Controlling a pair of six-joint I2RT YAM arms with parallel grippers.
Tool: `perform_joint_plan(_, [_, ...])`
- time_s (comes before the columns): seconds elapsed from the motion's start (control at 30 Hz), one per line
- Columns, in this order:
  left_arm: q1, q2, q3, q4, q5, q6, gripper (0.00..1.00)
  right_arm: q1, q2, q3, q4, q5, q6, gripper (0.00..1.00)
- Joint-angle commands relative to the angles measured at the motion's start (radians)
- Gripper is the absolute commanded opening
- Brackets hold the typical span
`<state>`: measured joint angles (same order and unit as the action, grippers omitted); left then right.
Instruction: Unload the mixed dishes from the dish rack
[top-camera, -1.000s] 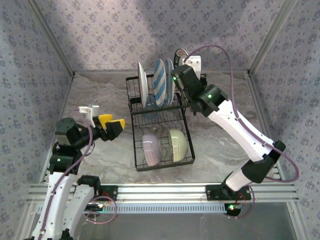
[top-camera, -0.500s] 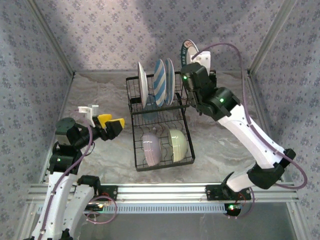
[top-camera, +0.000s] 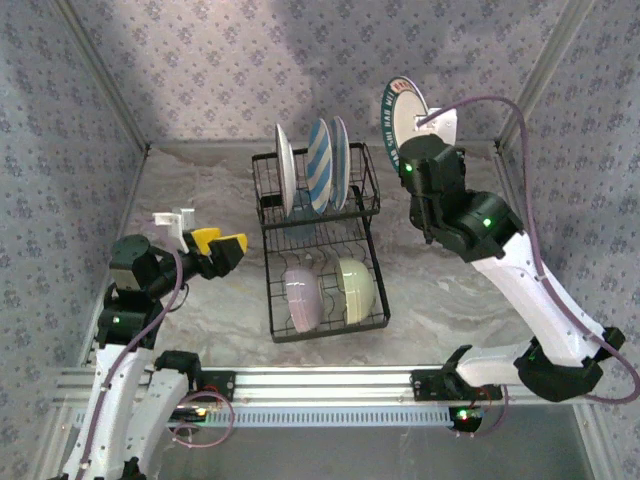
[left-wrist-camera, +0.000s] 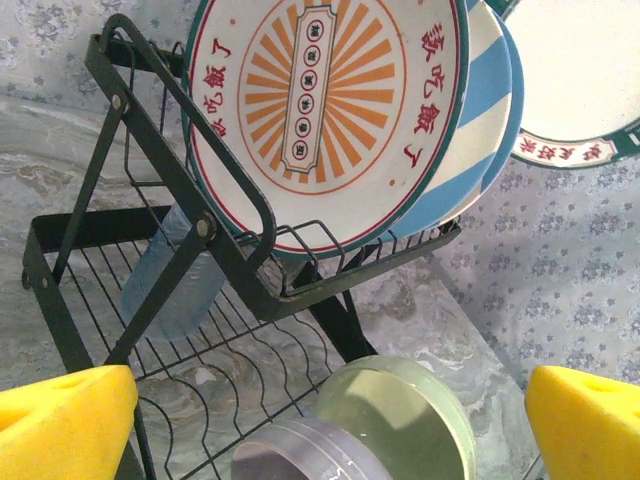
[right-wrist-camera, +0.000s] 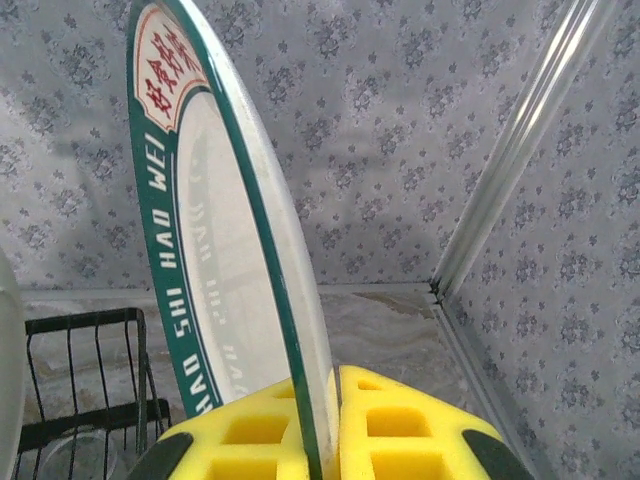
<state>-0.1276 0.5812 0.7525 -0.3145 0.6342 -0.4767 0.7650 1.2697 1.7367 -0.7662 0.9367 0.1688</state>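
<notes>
From above, I see my right gripper (top-camera: 422, 128) pinching the green-rimmed plate (top-camera: 402, 104) aloft, right of the dish rack (top-camera: 268, 290). My left gripper (top-camera: 228, 246) is spread wide, left of it. Left wrist: the striped plate (left-wrist-camera: 485, 110) stands in the rack. Right wrist: the jaws clamp the green-rimmed plate's lower edge.

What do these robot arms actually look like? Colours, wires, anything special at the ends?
The left arm and right arm are white tubes joined by black joint housings with small green lights. A thin purple cable loops along each. The left gripper and right gripper have chunky yellow fingers, the right's moulded with square recesses.
</notes>
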Motion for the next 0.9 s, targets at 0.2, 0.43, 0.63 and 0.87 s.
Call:
perform_joint_plan(0.2, [-0.008,0.035,0.143,-0.054,-0.017,-0.048,0.99,-0.064,-0.127,0.043,-0.148,-0.327,0.118,0.00])
perform_joint_plan(0.43, [-0.009,0.153,0.327,-0.060,0.130,-0.130,0.99,-0.117,-0.140,0.134,-0.194,-0.662,0.182,0.00])
perform_joint_plan(0.63, [-0.007,0.277,0.501,0.049,0.250,-0.197,0.99,-0.164,-0.102,0.205,-0.163,-0.913,0.246,0.00])
perform_joint_plan(0.87, [-0.124,0.452,0.693,0.115,0.286,-0.199,0.94,-0.225,-0.044,0.261,-0.070,-1.141,0.361,0.00])
